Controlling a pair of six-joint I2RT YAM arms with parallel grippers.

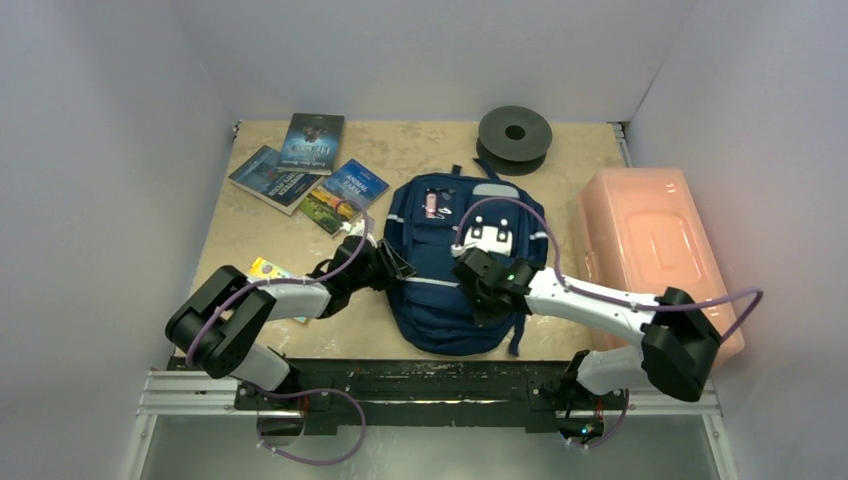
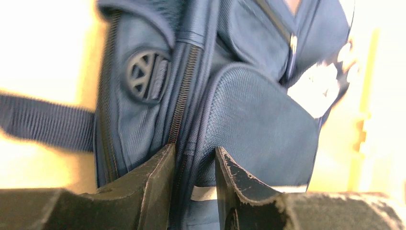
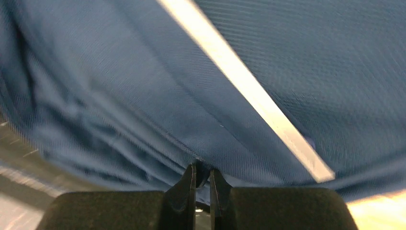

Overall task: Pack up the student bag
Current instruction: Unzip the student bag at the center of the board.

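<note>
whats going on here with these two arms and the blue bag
Both arms are working on the student bag, which lies flat mid-table. The right end effector is shut on a fold of the bag's fabric. The left end effector is open at the bag's left side, by a zipper. The books lie at the far left, outside the bag, and a pink box sits on the right.

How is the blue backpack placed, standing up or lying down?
Lying down. The overhead view shows the backpack flat on the table, with its front pockets and white buckle patches facing up.
</note>
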